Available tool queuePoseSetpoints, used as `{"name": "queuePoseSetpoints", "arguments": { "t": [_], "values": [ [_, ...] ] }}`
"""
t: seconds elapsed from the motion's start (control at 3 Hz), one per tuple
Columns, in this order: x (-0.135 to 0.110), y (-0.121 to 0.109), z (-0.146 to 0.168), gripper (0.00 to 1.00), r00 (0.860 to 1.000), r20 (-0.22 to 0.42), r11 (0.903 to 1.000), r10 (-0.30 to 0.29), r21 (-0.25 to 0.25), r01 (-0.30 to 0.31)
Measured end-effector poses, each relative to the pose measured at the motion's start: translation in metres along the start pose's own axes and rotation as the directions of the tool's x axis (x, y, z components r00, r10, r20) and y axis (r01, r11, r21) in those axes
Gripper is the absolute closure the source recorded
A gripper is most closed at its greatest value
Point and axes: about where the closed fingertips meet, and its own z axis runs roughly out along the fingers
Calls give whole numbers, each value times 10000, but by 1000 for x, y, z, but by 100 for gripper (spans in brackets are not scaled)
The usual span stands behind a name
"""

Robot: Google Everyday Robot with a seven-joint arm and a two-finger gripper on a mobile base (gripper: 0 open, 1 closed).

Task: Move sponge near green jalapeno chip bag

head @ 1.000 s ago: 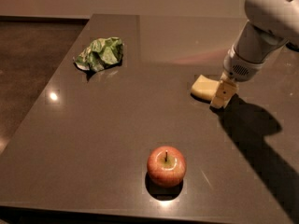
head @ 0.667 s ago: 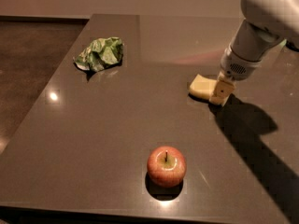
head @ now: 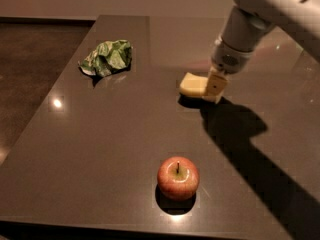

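Note:
The pale yellow sponge (head: 191, 86) is right of the table's middle, its right end between the beige fingers of my gripper (head: 213, 90). The gripper comes down from the upper right and is shut on the sponge. The sponge sits at or just above the tabletop, with a shadow under it. The green jalapeno chip bag (head: 107, 57) lies crumpled at the far left of the table, well apart from the sponge.
A red apple (head: 178, 178) stands near the table's front edge. The dark glossy table (head: 100, 149) drops off at the left edge to a dark floor. The arm's shadow falls across the right front of the table.
The gripper and the sponge have moved together to the left, toward the chip bag. The apple and the bag have not moved.

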Motion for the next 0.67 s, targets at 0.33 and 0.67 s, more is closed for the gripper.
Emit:
{"name": "queuePoseSetpoints", "arguments": {
  "t": [0.33,0.67],
  "values": [
    [-59,0,3,100,9973,405,9980,-613,-109,618],
    [-104,0,9,100,9917,612,9934,-1132,-120,1142]
  ]
}}
